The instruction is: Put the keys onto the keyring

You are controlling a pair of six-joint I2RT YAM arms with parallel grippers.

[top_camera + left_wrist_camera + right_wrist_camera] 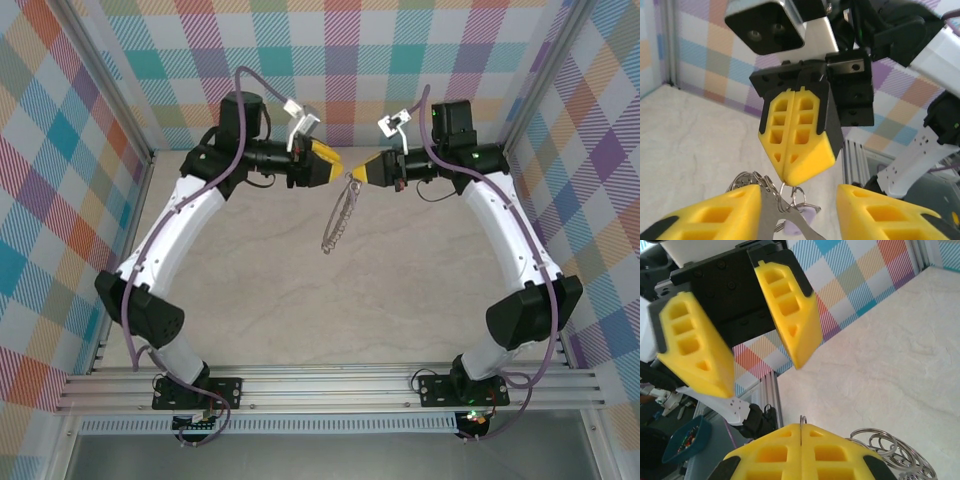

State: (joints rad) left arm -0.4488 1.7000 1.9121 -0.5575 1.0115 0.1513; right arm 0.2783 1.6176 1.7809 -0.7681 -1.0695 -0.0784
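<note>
High over the table's far middle, my right gripper [362,175] is shut on a small ring at the top of the keyring [335,225]. The silver hoop with its fringe of little rings dangles down from it towards the table. In the left wrist view the shut yellow fingers [797,135] pinch that ring at their tip. The keyring's metal band [772,210] runs down against my left finger, and the lilac-headed key [807,215] hangs among the rings just below. My left gripper [799,189] faces it, open, its jaws either side of the bunch. From the right wrist, its spread fingers [790,310] show above my right gripper [801,426].
Checked fabric walls close in the beige table [400,300] on three sides. An aluminium rail [330,385] with both arm bases runs along the near edge. A teal bowl [687,440] of small items sits beyond that rail.
</note>
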